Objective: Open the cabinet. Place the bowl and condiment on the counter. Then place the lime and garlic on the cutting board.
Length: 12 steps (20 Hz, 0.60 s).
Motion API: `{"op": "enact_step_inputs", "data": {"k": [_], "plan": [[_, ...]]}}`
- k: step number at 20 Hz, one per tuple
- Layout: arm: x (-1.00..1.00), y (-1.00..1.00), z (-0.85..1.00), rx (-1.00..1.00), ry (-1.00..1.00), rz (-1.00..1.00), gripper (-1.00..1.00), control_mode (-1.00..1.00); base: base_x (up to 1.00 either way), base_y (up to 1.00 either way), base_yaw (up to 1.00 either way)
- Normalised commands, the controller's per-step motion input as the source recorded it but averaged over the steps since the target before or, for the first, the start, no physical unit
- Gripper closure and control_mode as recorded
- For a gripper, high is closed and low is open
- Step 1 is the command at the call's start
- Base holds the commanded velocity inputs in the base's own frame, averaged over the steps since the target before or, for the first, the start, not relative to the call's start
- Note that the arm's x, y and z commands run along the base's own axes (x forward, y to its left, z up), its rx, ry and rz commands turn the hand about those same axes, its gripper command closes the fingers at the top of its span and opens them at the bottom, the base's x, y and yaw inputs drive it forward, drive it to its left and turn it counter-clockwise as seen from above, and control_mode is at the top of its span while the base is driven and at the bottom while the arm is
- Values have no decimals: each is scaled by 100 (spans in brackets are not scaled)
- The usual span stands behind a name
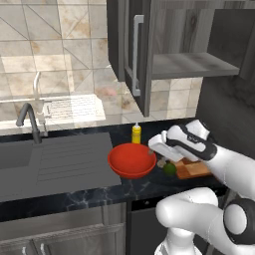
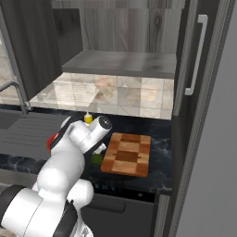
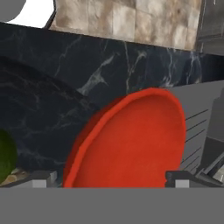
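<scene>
Jaws stand wide apart on the gripper, its two dark tips flanking the near rim of the bowl without pinching it — nothing is held. From the left base view the white hand hangs just beside the bowl's right edge, over the counter.

One bowl: wide, shallow, glossy red, with a smooth rounded lip, sitting on the black marble-look worktop, its left side lying over the edge of the grey ribbed drainboard. One condiment — a slim yellow squeeze bottle with a pale pointed cap — stands upright right behind the bowl. One lime, small, round and dark green, lies at the left end of the cutting board; whether it rests on the wood or just off it I cannot tell. The board is a single rectangle of light and dark brown-orange blocks, flat on the counter.

Overhead, the cabinet is open, dark grey wood grain with two long silver bar handles, its one shelf bare. A curved dark faucet rises at the sink.
</scene>
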Motion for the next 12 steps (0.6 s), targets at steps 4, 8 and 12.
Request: {"op": "enact_step_inputs", "data": {"k": [4, 8, 12], "plan": [[-22, 0, 41, -5, 0, 0, -100, -100, 0, 0, 0], [-23, 0, 32, -6, 1, 0, -100, -100, 0, 0, 0], [-22, -6, 20, -6, 5, 0, -100, -100, 0, 0, 0]]}}
